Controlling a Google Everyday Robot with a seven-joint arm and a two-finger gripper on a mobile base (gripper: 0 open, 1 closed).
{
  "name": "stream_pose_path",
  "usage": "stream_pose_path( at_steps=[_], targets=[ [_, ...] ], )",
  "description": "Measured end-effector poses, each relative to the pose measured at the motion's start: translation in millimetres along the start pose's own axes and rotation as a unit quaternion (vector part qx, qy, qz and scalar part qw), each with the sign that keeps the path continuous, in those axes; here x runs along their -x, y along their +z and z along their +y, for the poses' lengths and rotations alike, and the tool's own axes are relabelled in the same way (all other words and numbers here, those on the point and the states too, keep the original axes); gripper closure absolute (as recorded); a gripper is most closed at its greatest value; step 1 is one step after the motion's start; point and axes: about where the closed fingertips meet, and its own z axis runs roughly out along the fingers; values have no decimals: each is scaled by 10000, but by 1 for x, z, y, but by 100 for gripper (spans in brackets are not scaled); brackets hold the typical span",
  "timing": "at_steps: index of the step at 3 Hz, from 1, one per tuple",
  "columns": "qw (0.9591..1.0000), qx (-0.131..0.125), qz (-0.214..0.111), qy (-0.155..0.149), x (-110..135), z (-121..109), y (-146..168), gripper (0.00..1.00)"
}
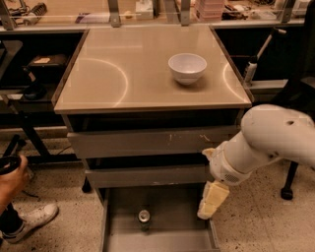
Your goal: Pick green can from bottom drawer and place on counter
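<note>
The green can [143, 216] stands upright on the floor of the open bottom drawer [170, 206], near its middle, with its silver top facing up. My gripper [212, 200], cream-coloured, hangs from the white arm [266, 142] over the drawer's right wall, to the right of the can and a little above it. It holds nothing that I can see. The beige counter [133, 74] lies above the three grey drawers.
A white bowl [187, 68] sits on the counter's right half. Two wider grey drawers [147, 142] are slightly open above the bottom one. A person's hand [11, 174] and white shoe [30, 220] are at the left. A cluttered bench [147, 10] runs behind.
</note>
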Motion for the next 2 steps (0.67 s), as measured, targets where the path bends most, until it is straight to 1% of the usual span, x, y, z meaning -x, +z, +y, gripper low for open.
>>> stream_pose_path(
  at_steps=[1, 2],
  targets=[
    [9992, 106, -387, 86, 3, -6, 75, 0],
    [9992, 106, -387, 86, 3, -6, 75, 0]
  ],
)
